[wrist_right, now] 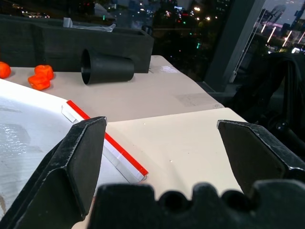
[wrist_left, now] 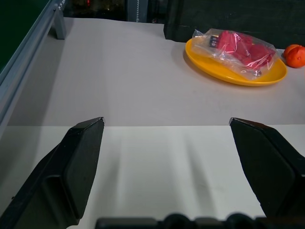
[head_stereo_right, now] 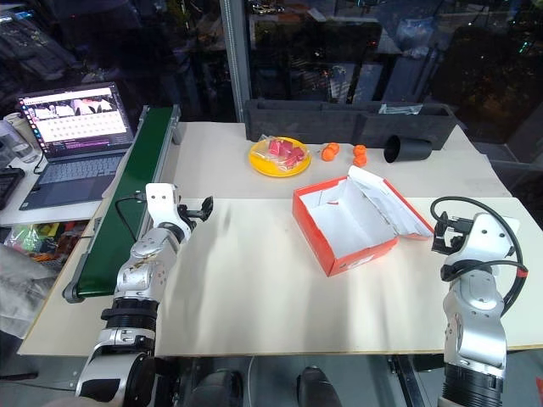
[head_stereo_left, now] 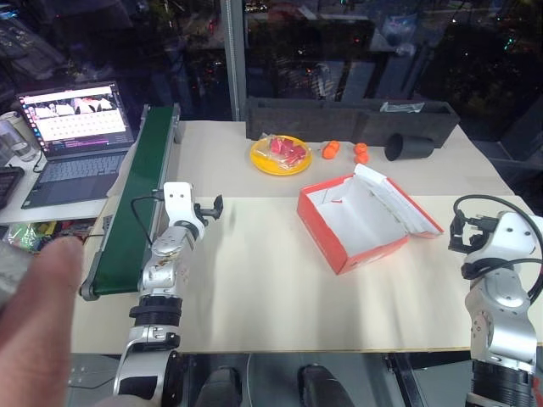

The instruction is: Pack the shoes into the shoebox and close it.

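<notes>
Shoebox (head_stereo_left: 361, 222) lies open and empty on the bench (head_stereo_left: 254, 288), long axis diagonal. My right hand (head_stereo_right: 443, 227) is nearer; left hand (head_stereo_left: 209, 209) well apart. Both released, holding nothing.

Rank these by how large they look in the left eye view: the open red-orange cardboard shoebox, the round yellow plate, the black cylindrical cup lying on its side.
1. Open red-orange cardboard shoebox, clearly largest.
2. Round yellow plate.
3. Black cylindrical cup, lying on its side.
The plate and cup sit farther from the camera than the shoebox, so they look somewhat smaller than they would beside it.
</notes>
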{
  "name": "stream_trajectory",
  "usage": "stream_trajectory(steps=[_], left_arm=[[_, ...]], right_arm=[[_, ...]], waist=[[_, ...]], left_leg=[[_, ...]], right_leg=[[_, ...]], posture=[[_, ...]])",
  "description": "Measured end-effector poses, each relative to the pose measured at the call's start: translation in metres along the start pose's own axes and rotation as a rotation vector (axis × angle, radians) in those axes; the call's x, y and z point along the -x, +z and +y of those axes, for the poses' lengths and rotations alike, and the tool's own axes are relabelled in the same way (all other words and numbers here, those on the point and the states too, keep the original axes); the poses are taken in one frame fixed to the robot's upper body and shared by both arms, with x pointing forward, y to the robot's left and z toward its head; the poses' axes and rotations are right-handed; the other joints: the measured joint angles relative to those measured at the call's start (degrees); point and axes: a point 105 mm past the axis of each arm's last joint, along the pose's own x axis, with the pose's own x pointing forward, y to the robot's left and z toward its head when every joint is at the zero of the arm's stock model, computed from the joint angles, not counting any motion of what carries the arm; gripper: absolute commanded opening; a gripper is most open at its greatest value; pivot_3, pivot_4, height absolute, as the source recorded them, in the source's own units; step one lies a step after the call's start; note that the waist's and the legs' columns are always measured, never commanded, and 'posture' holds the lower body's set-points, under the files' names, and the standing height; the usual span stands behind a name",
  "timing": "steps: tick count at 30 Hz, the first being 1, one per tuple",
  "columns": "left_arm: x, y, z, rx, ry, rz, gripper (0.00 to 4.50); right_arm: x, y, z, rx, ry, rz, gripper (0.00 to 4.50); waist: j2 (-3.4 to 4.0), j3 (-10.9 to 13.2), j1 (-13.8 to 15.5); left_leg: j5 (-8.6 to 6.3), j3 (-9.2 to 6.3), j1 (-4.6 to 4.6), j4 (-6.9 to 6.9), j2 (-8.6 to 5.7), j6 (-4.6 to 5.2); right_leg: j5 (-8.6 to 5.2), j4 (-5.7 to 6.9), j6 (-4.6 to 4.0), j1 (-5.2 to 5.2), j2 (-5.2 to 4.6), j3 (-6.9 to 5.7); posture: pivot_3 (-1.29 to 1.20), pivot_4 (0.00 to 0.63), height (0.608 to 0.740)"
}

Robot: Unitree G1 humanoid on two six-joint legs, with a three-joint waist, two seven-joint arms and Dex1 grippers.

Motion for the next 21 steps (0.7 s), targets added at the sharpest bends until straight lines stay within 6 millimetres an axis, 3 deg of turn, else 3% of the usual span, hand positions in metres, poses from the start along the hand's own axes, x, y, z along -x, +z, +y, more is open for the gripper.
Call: stream_trajectory(steps=[3,5,6,7,10,12,17,21], left_arm=[[0.002,0.003,0.001,-0.030,0.000,-0.015,4.50],[0.006,0.010,0.000,-0.096,-0.012,-0.060,4.50],[0.007,0.015,-0.001,-0.118,-0.017,-0.083,4.50],[0.011,0.023,0.000,-0.156,-0.018,-0.123,4.50],[0.014,0.041,0.002,-0.256,-0.015,-0.192,4.50],[0.016,0.046,0.009,-0.241,0.015,-0.200,4.50],[0.024,0.053,0.071,-0.177,0.175,-0.118,4.50],[0.027,0.039,0.102,-0.162,0.209,0.046,4.50]], right_arm=[[0.001,0.001,0.006,-0.035,0.012,0.003,4.40],[0.000,0.005,0.026,-0.112,0.090,0.005,4.40],[0.000,0.010,0.041,-0.138,0.160,0.003,4.40],[0.002,0.024,0.069,-0.184,0.299,-0.014,4.40],[0.032,0.086,0.147,-0.237,0.738,-0.136,4.40],[0.057,0.106,0.171,-0.217,0.939,-0.171,4.40],[0.116,0.088,0.205,-0.120,1.378,-0.016,4.40],[0.136,0.078,0.213,-0.067,1.514,0.031,4.40]], waist=[[0.00,0.0,-0.1],[0.00,0.0,-0.4],[0.00,0.0,-0.5],[0.01,0.0,-0.8],[0.01,0.0,-1.1],[-0.03,0.0,-0.5],[-0.18,0.0,0.4],[-0.19,0.0,0.3]], left_leg=[[0.00,0.00,0.00,0.00,0.01,0.00],[0.00,0.01,0.02,0.00,0.01,0.00],[0.00,0.01,0.03,0.00,0.01,0.00],[0.00,0.03,0.04,0.00,0.02,0.00],[0.00,-0.08,0.05,0.00,0.04,0.00],[0.00,-0.17,0.00,0.00,0.05,0.00],[0.00,-0.21,-0.32,0.04,0.03,0.00],[0.00,-0.25,-0.28,0.06,0.03,0.00]], right_leg=[[0.00,0.00,0.00,-0.01,0.01,0.01],[0.01,0.03,-0.01,-0.04,0.02,0.06],[0.01,0.05,-0.01,-0.03,0.02,0.05],[0.03,0.07,-0.01,-0.07,0.03,0.11],[0.03,0.11,-0.01,-0.02,0.08,-0.02],[0.02,0.04,-0.01,0.04,0.04,-0.17],[0.02,-0.05,-0.01,-0.15,-0.05,-0.31],[0.02,-0.01,-0.01,-0.14,-0.03,-0.37]], posture=[[0.00,0.150,0.714],[0.00,0.150,0.714],[0.00,0.150,0.714],[0.00,0.150,0.714],[0.00,0.150,0.714],[0.00,0.150,0.714],[0.00,0.150,0.714],[0.00,0.150,0.714]])
